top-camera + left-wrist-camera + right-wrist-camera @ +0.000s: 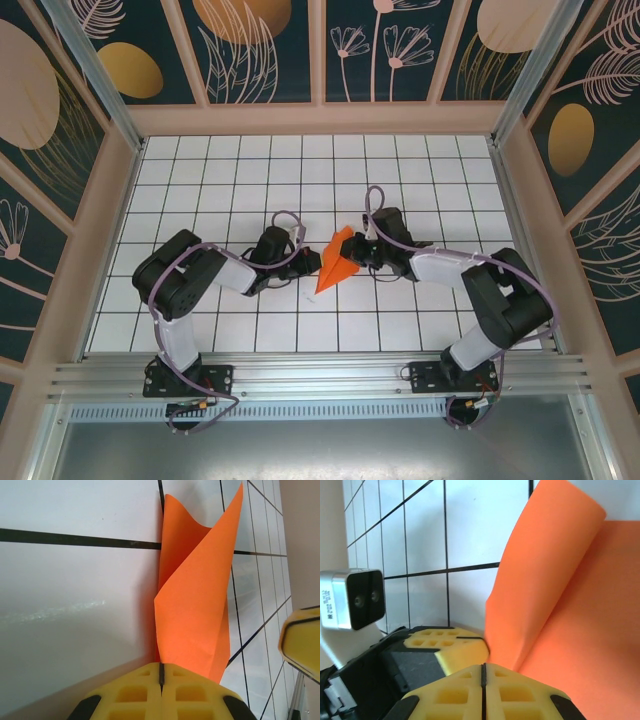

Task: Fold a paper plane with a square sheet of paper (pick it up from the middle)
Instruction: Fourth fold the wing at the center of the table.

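The left hand and the right hand face each other with a gap between their tips, the left closed tight on the creased orange sheet of paper, the right closed on nothing above it. Its loose edges curl upward just beyond their fingertips. White desk lies open around both.

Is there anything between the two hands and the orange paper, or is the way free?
Nothing visible stands between them. The left hand is shut on the thin bright orange folded paper, and the right hand is shut on nothing, above the paper.
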You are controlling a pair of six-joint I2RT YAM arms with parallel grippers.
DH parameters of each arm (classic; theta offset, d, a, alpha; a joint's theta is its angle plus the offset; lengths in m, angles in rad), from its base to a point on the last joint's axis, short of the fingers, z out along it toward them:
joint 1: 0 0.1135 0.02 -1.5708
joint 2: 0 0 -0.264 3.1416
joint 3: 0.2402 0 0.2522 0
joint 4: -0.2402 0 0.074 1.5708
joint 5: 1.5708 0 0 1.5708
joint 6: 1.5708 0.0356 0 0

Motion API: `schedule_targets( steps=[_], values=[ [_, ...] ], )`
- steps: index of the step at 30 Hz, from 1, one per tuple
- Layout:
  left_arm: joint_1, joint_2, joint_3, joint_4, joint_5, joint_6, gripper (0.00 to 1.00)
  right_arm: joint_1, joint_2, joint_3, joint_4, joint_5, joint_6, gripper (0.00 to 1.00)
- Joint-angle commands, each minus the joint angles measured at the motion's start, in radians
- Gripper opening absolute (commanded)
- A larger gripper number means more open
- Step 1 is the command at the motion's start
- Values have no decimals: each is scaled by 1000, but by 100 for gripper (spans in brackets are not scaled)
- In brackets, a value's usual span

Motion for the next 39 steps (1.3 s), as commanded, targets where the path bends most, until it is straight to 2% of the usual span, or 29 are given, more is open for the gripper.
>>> schedule_targets(
  steps=[1, 12, 19, 30, 32, 39],
  values=[
    [17, 81, 6, -235, -156, 66, 0, 3, 44, 56, 1, -45, -33, 9],
    [16, 104, 46, -307, -167, 86, 0, 16, 188, 102, 34, -95, -29, 9],
    [16, 131, 57, -355, -175, 80, 0, 14, 257, 113, -9, -38, -43, 9],
    [17, 140, 66, -405, -204, 79, 0, 2, 156, 145, -25, -74, -62, 10],
    [17, 141, 71, -409, -203, 79, 0, -32, 169, 159, -33, -81, -72, 10],
    [17, 138, 79, -421, -199, 87, 0, -43, 240, 196, -104, -19, -94, 9]
  ],
)
